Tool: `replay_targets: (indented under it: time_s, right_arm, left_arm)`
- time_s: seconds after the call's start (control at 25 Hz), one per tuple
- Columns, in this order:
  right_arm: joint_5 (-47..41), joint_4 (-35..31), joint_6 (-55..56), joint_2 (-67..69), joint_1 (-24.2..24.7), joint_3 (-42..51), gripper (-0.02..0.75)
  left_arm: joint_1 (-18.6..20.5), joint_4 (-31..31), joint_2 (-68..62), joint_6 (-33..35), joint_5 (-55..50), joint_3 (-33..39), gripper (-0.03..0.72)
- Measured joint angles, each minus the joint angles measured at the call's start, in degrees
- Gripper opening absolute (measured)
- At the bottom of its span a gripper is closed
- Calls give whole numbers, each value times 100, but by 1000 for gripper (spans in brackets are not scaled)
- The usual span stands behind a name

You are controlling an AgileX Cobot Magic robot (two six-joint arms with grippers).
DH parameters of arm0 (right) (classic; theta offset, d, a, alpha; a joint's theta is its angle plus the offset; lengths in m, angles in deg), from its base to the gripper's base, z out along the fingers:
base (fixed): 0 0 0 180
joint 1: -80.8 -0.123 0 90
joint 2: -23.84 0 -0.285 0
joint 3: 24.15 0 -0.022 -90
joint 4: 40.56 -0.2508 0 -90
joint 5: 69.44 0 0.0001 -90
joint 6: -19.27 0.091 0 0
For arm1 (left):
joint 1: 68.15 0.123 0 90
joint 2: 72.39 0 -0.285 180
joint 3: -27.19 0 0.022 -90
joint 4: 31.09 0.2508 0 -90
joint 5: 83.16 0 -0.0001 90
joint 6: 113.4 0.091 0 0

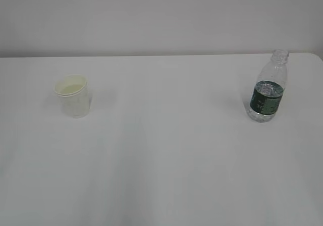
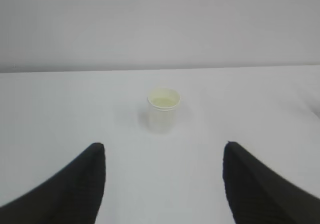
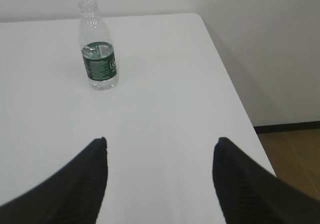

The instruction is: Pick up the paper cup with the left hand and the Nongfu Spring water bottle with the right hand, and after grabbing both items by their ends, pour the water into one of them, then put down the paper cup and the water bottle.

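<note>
While both tools, left (image 2: 162, 184) and right (image 3: 160, 179), hung open and empty, the small white paper cup (image 2: 164, 109) at frame centre and the capless clear plastic bottle (image 3: 98, 54) at upper left risked tipping or spilling on the white counter (image 1: 166, 155) under any off-centre closing.

Paper cup (image 1: 72, 96): white outside, pale cream-yellow inside. Water bottle (image 1: 268, 87): clear plastic w/ ribbed body, dark green label band w/ small pale print, too blurred to read. Table (image 1: 166, 150): plain white, no pattern. Wall (image 1: 161, 14): pale grey. Gripper fingers (image 2: 70, 189) black, both wrist views. Floor (image 3: 300, 149): tan-brown, dark skirting strip.
</note>
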Motion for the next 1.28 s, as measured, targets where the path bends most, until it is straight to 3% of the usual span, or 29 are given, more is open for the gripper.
replay_targets:
  time_s: [0.44,0.8,1.28]
  right_arm:
    - [-863,128,-10,-21,0,0,501]
    - [-923,354,-10,-21,0,0,500]
    - [-371,386,-10,-21,0,47,500]
  left_arm:
    - [0,10,20,0,-1809,-171,514]
    - [0,176,20,0,-2082,-171,449]
    - [-4,422,20,0,-1923,-8,442]
